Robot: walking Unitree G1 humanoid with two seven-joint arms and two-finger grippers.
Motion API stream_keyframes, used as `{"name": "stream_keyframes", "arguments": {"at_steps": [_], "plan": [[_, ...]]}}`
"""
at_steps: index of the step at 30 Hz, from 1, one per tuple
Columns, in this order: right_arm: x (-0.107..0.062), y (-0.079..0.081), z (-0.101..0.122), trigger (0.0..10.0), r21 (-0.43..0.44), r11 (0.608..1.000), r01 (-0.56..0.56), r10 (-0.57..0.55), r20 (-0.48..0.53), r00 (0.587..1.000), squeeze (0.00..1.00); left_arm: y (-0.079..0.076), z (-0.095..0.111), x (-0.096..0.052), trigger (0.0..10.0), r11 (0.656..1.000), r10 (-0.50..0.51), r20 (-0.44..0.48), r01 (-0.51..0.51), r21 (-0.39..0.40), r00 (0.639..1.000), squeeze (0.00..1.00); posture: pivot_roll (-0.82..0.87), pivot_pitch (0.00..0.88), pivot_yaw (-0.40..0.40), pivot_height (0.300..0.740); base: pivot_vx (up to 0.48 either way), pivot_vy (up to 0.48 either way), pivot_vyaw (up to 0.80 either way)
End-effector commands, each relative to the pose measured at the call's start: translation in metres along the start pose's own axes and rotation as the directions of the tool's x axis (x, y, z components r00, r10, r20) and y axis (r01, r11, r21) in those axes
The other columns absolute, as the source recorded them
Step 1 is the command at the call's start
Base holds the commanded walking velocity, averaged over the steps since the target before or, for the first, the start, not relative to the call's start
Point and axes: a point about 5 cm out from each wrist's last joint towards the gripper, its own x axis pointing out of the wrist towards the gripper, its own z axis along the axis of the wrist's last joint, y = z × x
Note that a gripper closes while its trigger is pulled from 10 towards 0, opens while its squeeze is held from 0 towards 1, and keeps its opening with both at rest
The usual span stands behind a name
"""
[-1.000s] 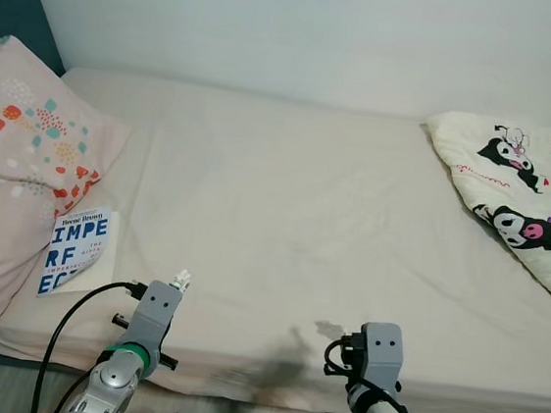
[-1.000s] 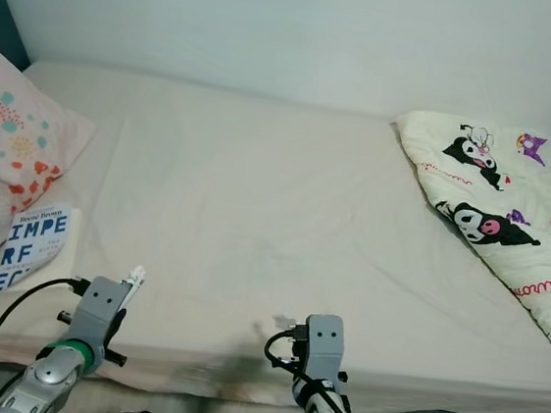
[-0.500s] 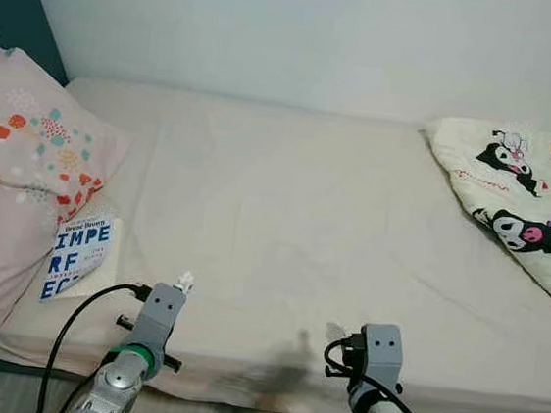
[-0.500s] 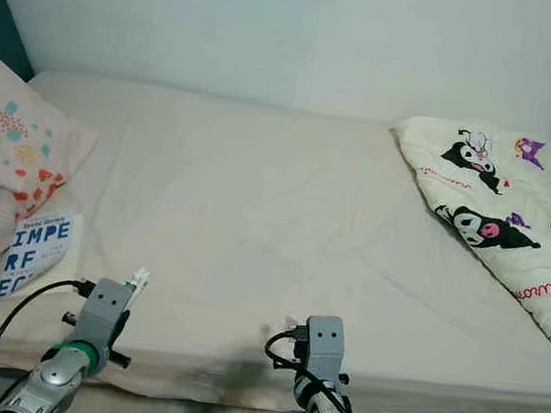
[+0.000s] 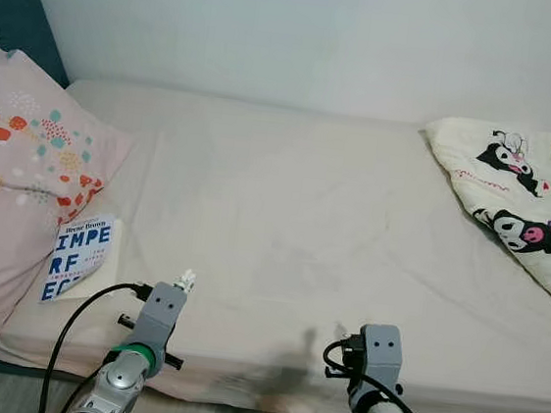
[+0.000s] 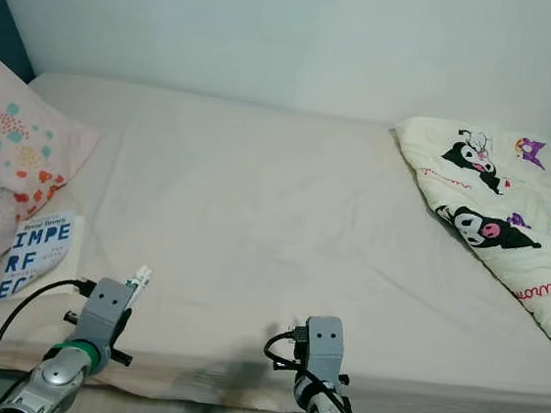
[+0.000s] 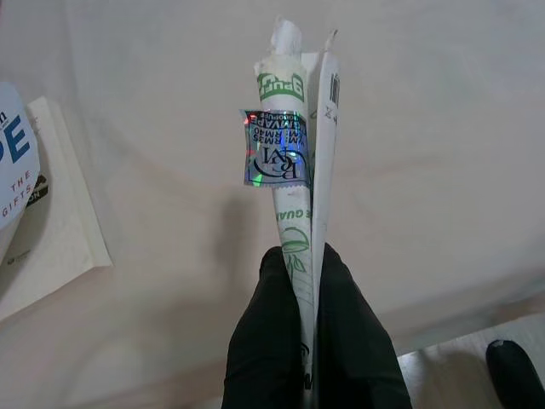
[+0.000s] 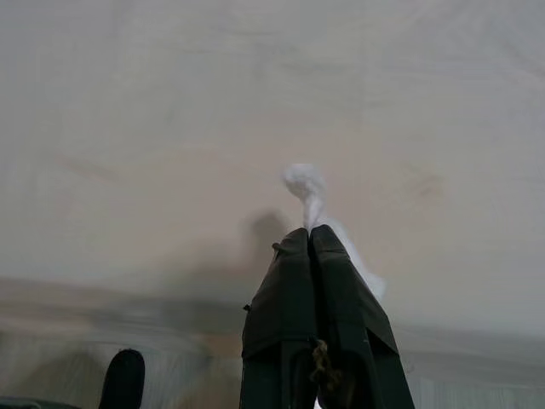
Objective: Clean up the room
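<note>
Left wrist view: left claw [image 7: 308, 256] clamped on flattened paper wrapper [image 7: 294, 162], green print, foil sticker; long axis in line with fingers, tip in over mattress. Right claw [image 8: 311, 243] pinched on white tissue scrap [image 8: 308, 187]. Book [image 5: 78, 255] at bed's front-left corner, nearest left arm, partly under pillow [image 5: 17, 179].

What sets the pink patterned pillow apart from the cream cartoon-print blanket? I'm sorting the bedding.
The pink patterned pillow lies at the bed's left end, printed with small coloured dots, and overlaps a book. The cream cartoon-print blanket sits at the right end, showing black-and-white characters. Both rest on the beige mattress.
</note>
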Motion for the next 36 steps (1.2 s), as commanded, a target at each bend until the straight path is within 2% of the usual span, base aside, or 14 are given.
{"name": "stream_keyframes", "arguments": {"at_steps": [1, 32, 36], "plan": [[-0.0014, -0.0026, -0.0030, 10.0, 0.006, 1.000, 0.015, -0.015, -0.014, 1.000, 0.00, -0.0023, -0.0044, -0.0014, 10.0, 1.000, -0.003, -0.015, 0.003, 0.002, 1.000, 0.00, 0.01, 0.000, 0.015, 0.740, 0.000, 0.000, -0.63], [0.0003, -0.0019, -0.0026, 10.0, 0.020, 1.000, 0.010, -0.009, -0.022, 1.000, 0.00, 0.0016, -0.0071, 0.0002, 10.0, 0.999, 0.032, -0.049, -0.033, -0.006, 0.998, 0.00, 0.02, 0.000, 0.009, 0.740, 0.000, 0.000, -0.75], [0.0004, -0.0016, -0.0028, 10.0, 0.015, 1.000, 0.007, -0.007, -0.024, 1.000, 0.00, 0.0028, -0.0072, 0.0002, 10.0, 0.999, 0.043, -0.049, -0.044, -0.013, 0.998, 0.00, 0.02, 0.000, 0.009, 0.740, 0.000, 0.000, -0.35]]}}
